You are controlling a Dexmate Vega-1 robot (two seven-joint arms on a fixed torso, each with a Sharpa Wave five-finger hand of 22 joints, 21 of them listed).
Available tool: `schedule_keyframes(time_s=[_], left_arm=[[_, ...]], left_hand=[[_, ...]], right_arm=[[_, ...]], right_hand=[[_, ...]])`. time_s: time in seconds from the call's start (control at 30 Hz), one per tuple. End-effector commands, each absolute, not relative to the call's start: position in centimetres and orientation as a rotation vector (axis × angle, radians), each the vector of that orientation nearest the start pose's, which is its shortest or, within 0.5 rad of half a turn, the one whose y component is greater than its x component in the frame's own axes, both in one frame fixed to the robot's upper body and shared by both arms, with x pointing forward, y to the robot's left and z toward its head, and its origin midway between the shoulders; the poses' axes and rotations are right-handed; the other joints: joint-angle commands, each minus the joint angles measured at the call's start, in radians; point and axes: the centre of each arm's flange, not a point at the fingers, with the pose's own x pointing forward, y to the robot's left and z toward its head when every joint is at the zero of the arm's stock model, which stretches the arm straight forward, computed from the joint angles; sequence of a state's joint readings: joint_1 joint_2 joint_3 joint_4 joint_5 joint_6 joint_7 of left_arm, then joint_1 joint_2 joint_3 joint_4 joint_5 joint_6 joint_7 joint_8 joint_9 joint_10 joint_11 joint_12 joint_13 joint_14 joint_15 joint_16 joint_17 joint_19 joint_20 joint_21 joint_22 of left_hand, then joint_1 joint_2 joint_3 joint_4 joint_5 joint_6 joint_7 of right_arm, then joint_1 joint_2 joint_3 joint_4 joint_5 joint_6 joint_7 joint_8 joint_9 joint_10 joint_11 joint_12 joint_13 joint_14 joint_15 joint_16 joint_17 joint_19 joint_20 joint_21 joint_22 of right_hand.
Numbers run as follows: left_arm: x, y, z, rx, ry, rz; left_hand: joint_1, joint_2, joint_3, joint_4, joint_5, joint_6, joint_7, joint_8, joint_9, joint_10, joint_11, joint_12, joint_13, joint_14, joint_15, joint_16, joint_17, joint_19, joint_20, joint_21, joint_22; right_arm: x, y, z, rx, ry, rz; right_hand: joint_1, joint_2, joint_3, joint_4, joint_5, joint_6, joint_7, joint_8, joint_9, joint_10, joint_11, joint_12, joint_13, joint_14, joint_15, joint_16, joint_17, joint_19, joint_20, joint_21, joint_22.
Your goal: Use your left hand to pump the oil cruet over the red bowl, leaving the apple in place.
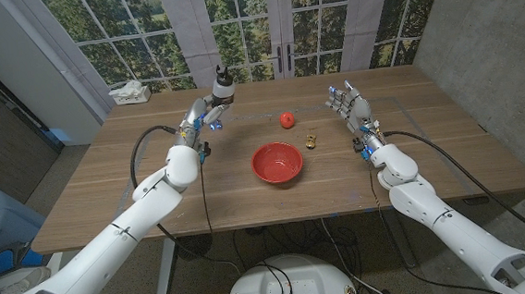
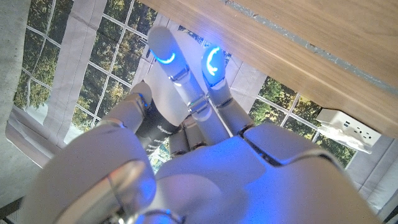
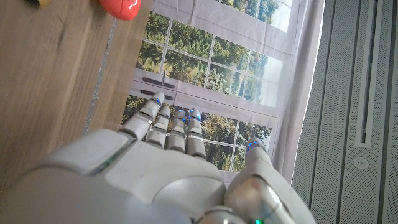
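Left hand (image 1: 207, 115): raised above the worktop (image 1: 108, 195), fingers wrapped around the oil cruet (image 1: 222, 83), which stands upright in the grip with its dark pump head uppermost. The left wrist view confirms fingers (image 2: 186, 87) curled about a dark cylindrical body.

Red bowl (image 1: 276, 161): sits on the worktop well to the right of the left hand and nearer the robot; the cruet is not over it. Apple (image 1: 286, 119): beyond the bowl, to the right of the held cruet, apart from both. A small yellowish object (image 1: 311, 141) lies just beside the bowl's far right rim; identity unclear.

Right hand (image 1: 350, 104): fingers spread, holding nothing, raised at the far right.

Assessment: cruet is grasped and lifted; carry not complete. Next move calls for bringing the spout over the bowl, passing on the near side of the apple, then pressing the pump.
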State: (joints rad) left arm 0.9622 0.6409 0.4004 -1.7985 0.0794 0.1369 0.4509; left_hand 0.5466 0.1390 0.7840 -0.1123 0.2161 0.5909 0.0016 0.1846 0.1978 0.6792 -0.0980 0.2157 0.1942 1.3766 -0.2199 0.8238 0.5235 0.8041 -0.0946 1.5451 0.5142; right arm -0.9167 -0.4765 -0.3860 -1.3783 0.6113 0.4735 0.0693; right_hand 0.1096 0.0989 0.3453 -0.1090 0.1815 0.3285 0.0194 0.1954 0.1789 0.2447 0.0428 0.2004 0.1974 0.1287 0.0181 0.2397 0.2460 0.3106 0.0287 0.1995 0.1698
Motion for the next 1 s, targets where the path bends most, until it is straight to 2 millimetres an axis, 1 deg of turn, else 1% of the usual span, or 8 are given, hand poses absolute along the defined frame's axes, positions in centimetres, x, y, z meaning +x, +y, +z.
schedule_keyframes(time_s=[0.03, 0.3, 0.5, 0.63, 0.7, 0.83, 0.9, 1.0], left_arm=[[57.9, 26.1, 0.4, 0.511, -0.703, 0.159], [58.5, 26.4, -0.1, 0.418, -0.686, 0.098], [59.1, 26.3, -0.6, 0.383, -0.676, 0.072], [59.7, 26.4, -0.9, 0.37, -0.667, 0.054], [59.9, 26.4, -0.9, 0.361, -0.668, 0.047], [60.2, 26.4, -1.1, 0.357, -0.67, 0.034], [60.4, 26.4, -1.2, 0.351, -0.669, 0.023], [60.6, 26.5, -1.5, 0.346, -0.668, 0.013]], left_hand=[[0.054, 0.059, 0.083, 0.082, -0.004, -0.005, 0.001, 0.0, 0.004, 0.068, -0.055, -0.004, 0.001, -0.007, 0.0, -0.005, 0.001, -0.004, -0.118, -0.005, -0.001], [0.055, 0.059, 0.085, 0.081, -0.005, -0.016, 0.005, -0.002, 0.004, 0.057, -0.053, -0.009, 0.001, -0.012, 0.0, -0.01, -0.002, -0.009, -0.118, -0.007, -0.011], [0.055, 0.058, 0.085, 0.081, -0.007, -0.034, 0.006, -0.004, 0.004, 0.052, -0.051, -0.012, 0.002, -0.027, -0.001, -0.027, -0.017, -0.012, -0.118, -0.009, -0.023], [0.055, 0.056, 0.085, 0.08, -0.008, -0.046, 0.004, -0.006, 0.004, 0.051, -0.052, -0.012, 0.002, -0.032, -0.001, -0.036, -0.024, -0.017, -0.118, -0.01, -0.029], [0.053, 0.055, 0.084, 0.081, -0.008, -0.052, 0.004, -0.007, 0.004, 0.049, -0.047, -0.012, 0.002, -0.034, -0.001, -0.039, -0.027, -0.019, -0.117, -0.011, -0.033], [0.049, 0.052, 0.083, 0.082, -0.008, -0.067, 0.001, -0.007, 0.004, 0.048, -0.046, -0.012, 0.003, -0.04, 0.0, -0.047, -0.032, -0.024, -0.117, -0.013, -0.042], [0.047, 0.05, 0.084, 0.084, -0.008, -0.072, 0.002, -0.007, 0.005, 0.046, -0.044, -0.013, 0.003, -0.046, 0.0, -0.054, -0.038, -0.031, -0.116, -0.017, -0.047], [0.031, 0.046, 0.089, 0.098, -0.006, -0.087, -0.004, -0.006, 0.005, 0.041, -0.042, -0.013, 0.003, -0.06, 0.002, -0.068, -0.043, -0.046, -0.11, -0.035, -0.07]], right_arm=[[61.0, -25.3, -2.6, 0.039, -0.766, 0.319], [60.9, -25.3, -2.5, 0.04, -0.764, 0.32], [60.9, -25.3, -2.8, 0.044, -0.755, 0.319], [60.9, -25.3, -2.5, 0.035, -0.753, 0.322], [60.9, -25.2, -2.4, 0.035, -0.753, 0.324], [61.0, -25.0, -2.2, 0.024, -0.752, 0.328], [61.0, -24.9, -2.1, 0.025, -0.75, 0.329], [60.9, -24.8, -2.1, 0.019, -0.748, 0.326]], right_hand=[[0.007, 0.004, 0.002, -0.003, -0.004, 0.006, 0.0, -0.005, 0.003, 0.01, 0.002, 0.002, 0.002, 0.009, 0.001, -0.006, 0.003, 0.007, -0.003, -0.001, 0.003], [0.007, 0.004, 0.002, -0.004, -0.004, 0.006, 0.0, -0.005, 0.003, 0.01, 0.0, 0.002, 0.002, 0.01, 0.0, -0.006, 0.002, 0.008, -0.002, -0.002, 0.003], [0.007, 0.005, 0.002, -0.004, -0.004, 0.006, 0.0, -0.005, 0.003, 0.011, 0.001, 0.002, 0.002, 0.01, 0.001, -0.006, 0.002, 0.008, -0.001, -0.002, 0.003], [0.006, 0.005, 0.002, -0.005, -0.004, 0.007, 0.0, -0.004, 0.003, 0.012, 0.003, 0.002, 0.002, 0.01, 0.002, -0.006, 0.002, 0.008, 0.0, -0.002, 0.003], [0.006, 0.005, 0.002, -0.005, -0.004, 0.007, 0.0, -0.005, 0.003, 0.011, 0.003, 0.002, 0.002, 0.011, 0.002, -0.006, 0.001, 0.008, 0.001, -0.002, 0.003], [0.006, 0.005, 0.002, -0.005, -0.004, 0.006, 0.001, -0.005, 0.003, 0.011, 0.003, 0.002, 0.002, 0.01, 0.001, -0.006, 0.001, 0.009, 0.0, -0.002, 0.003], [0.006, 0.005, 0.002, -0.005, -0.004, 0.006, 0.0, -0.005, 0.003, 0.012, 0.003, 0.002, 0.002, 0.012, 0.003, -0.006, 0.001, 0.01, 0.0, -0.002, 0.003], [0.006, 0.005, 0.002, -0.005, -0.004, 0.006, 0.0, -0.005, 0.003, 0.01, 0.001, 0.001, 0.002, 0.011, 0.001, -0.006, 0.001, 0.01, 0.0, -0.002, 0.003]])
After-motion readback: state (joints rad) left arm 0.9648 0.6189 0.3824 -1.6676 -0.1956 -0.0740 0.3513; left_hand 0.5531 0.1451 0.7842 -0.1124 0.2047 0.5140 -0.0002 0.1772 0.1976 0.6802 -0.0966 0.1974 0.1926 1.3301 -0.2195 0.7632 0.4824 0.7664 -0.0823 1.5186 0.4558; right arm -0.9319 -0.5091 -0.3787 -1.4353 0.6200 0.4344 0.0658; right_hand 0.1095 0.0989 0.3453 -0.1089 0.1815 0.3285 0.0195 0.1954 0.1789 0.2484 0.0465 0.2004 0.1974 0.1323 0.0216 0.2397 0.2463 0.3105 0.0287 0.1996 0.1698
